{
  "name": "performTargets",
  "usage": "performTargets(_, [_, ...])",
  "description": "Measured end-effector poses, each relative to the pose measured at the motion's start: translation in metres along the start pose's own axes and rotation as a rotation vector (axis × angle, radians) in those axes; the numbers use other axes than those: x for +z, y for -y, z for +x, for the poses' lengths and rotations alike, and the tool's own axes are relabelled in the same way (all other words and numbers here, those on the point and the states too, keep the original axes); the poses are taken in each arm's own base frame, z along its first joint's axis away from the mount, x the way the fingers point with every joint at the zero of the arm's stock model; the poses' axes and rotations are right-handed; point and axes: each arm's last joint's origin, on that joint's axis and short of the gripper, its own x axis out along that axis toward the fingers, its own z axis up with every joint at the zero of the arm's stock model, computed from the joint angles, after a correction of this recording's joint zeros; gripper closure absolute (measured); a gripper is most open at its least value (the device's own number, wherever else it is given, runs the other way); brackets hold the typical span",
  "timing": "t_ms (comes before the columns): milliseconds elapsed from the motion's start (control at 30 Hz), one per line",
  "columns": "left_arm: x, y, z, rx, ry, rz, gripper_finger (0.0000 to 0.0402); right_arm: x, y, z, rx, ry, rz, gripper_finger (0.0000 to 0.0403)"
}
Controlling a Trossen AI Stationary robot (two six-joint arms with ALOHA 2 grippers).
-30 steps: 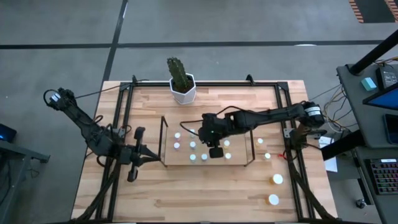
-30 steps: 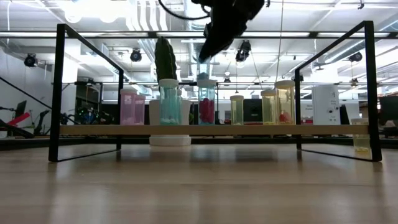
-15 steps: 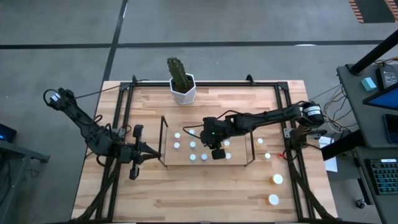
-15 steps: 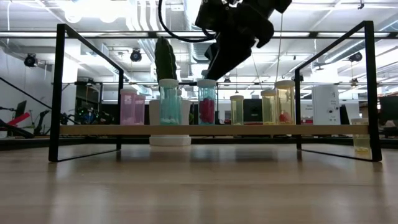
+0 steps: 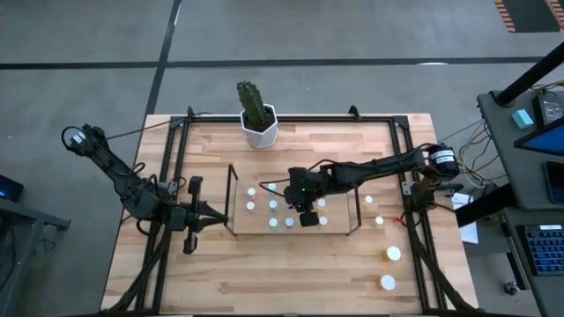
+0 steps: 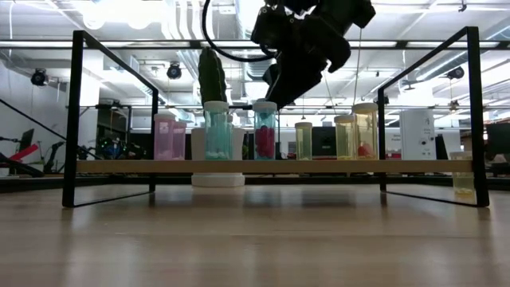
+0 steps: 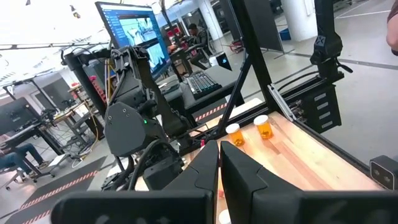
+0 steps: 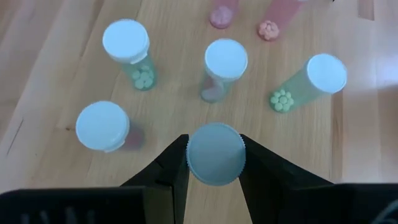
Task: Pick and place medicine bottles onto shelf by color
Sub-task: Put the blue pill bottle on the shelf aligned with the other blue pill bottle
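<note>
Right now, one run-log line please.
right tool: shut on bottle, over shelf | left tool: shut, idle left of shelf

Compared with one second ago, I see my right gripper (image 6: 275, 94) is lower over the shelf (image 6: 239, 167) and a little more toward its front. The bottle (image 8: 215, 153) between its fingers now stands on the shelf board.

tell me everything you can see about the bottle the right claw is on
The bottle has a round pale cap and a clear bluish body with its contents hidden behind a pink-filled bottle in the low view. It stands upright on the shelf among other capped bottles. The right claw comes from above, its dark fingers against both sides of the cap.
</note>
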Motion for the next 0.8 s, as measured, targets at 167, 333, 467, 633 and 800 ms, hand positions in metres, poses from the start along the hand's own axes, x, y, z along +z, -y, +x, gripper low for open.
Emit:
performTargets(167, [0.0, 0.0001, 0.0001, 0.0, 0.0, 0.0, 0.0402, -0.0026, -0.0001, 0.0039, -0.005, 0.027, 0.002, 0.0294])
performTargets(333, [-0.0001, 0.0001, 0.0001, -0.001, 0.0, 0.0, 0.0402, -0.0067, -0.0001, 0.0061, -0.005, 0.017, 0.006, 0.0294])
performTargets(467, [0.0, 0.0001, 0.0001, -0.001, 0.0, 0.0, 0.0402, -0.0083, -0.0002, 0.0068, -0.004, 0.012, 0.008, 0.0294])
performTargets(633, [0.0, 0.0001, 0.0001, -0.001, 0.0, 0.0, 0.0402, -0.0084, -0.0002, 0.0069, -0.005, 0.012, 0.008, 0.0294])
performTargets(800, [0.0001, 0.0001, 0.0001, -0.001, 0.0, 0.0, 0.0402, -0.0083, -0.0001, 0.0069, -0.006, 0.012, 0.008, 0.0294])
